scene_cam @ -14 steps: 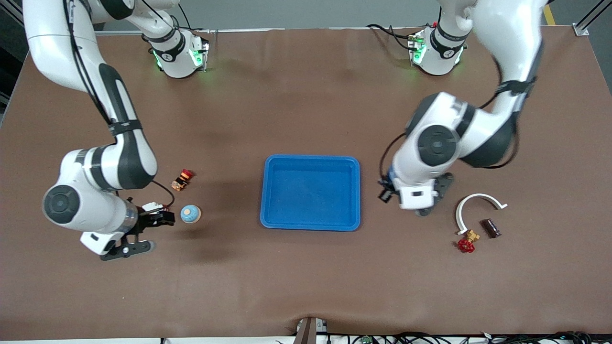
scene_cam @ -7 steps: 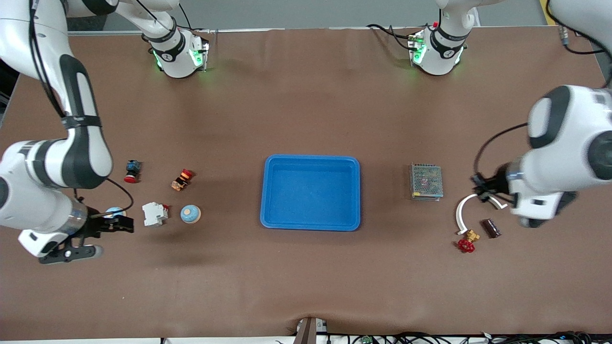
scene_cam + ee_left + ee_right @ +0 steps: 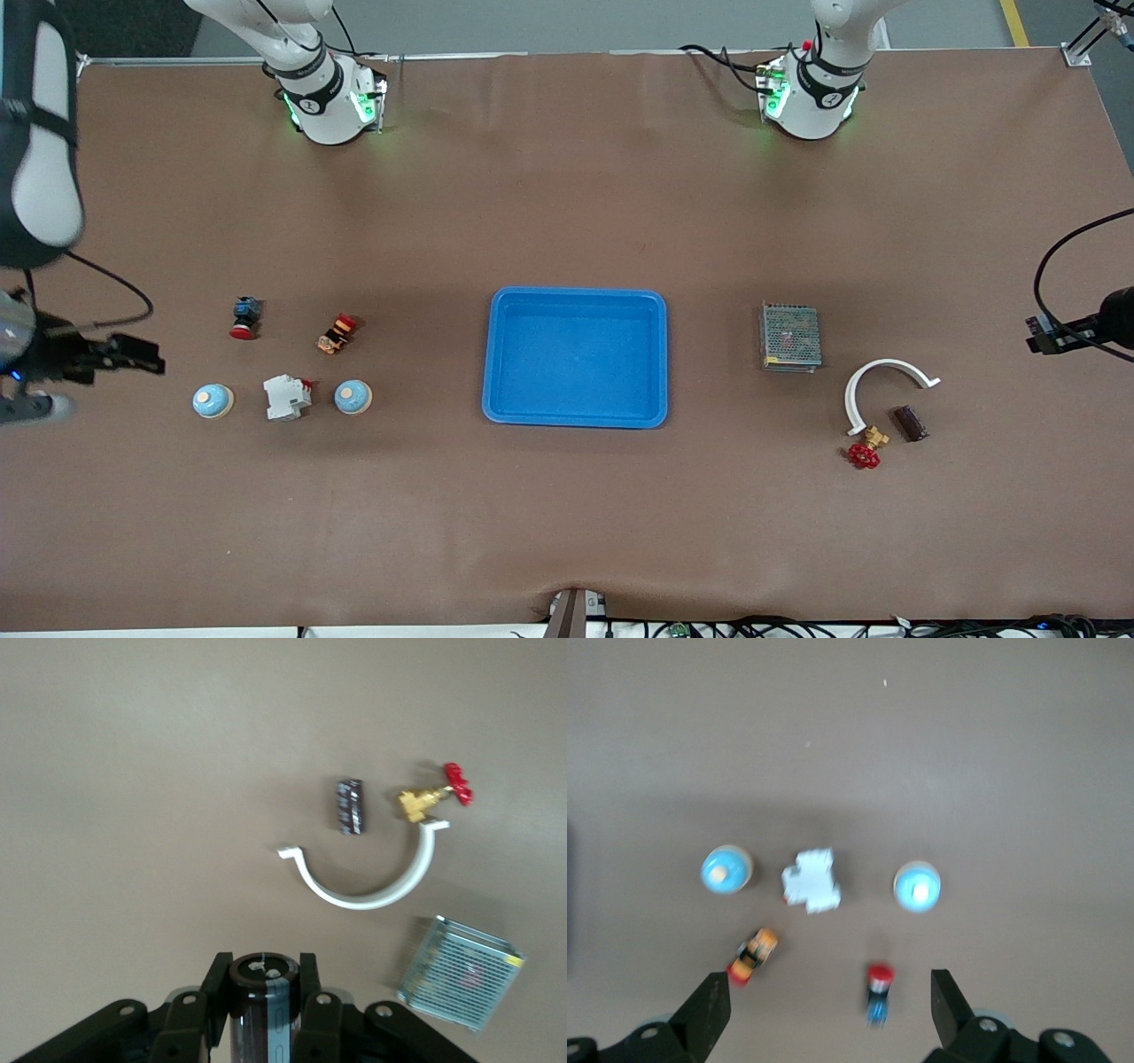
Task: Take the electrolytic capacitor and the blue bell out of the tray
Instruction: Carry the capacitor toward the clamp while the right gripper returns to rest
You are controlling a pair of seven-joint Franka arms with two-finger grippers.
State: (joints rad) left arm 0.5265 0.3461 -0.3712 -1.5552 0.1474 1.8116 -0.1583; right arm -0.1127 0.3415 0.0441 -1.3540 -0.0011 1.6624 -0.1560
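My left gripper point(image 3: 264, 979) is shut on a dark cylindrical capacitor point(image 3: 263, 997) with a pale stripe, held upright. In the front view it point(image 3: 1050, 341) is over the table at the left arm's end. A second dark capacitor point(image 3: 910, 423) lies on the table beside a white curved clamp point(image 3: 873, 377); it also shows in the left wrist view point(image 3: 351, 805). Two blue bells point(image 3: 213, 400) point(image 3: 353, 397) stand at the right arm's end, a white breaker point(image 3: 286, 397) between them. My right gripper point(image 3: 133, 359) is open and empty over the table near them point(image 3: 828, 992).
A blue tray point(image 3: 576, 292) sits mid-table. A mesh power supply point(image 3: 790, 336) and a red-handled brass valve point(image 3: 866, 447) lie near the clamp. A red and blue push button point(image 3: 244, 317) and an orange and red switch point(image 3: 337, 332) lie near the bells.
Both arms have swung outward to their own ends of the table. This uncovered the second bell, the breaker, the push button and the power supply.
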